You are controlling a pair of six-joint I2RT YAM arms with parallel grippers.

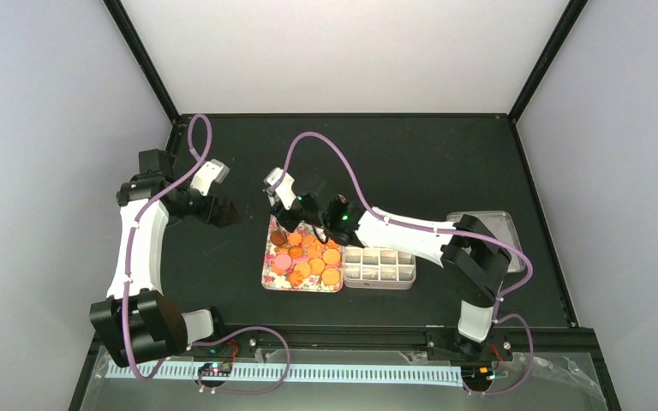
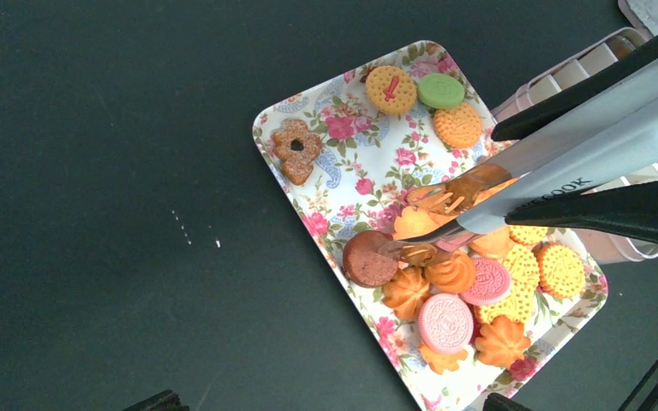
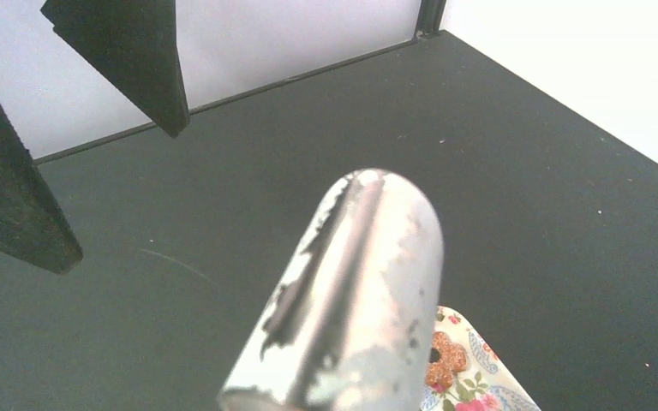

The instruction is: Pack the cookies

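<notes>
Floral tray sits on the black tabletop, white divided box snug against its side. Metal tongs angle down over the tray. Clear-looking lid lies well off right.

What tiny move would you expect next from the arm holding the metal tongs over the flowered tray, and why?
Probably a squeeze. The right gripper is clamped on the silver metal tongs, whose tips seem to stand apart on either side of an orange cookie on the flower-patterned rectangular tray, beside a brown round cookie. Closing should pinch it for carrying to the white divided box.
</notes>
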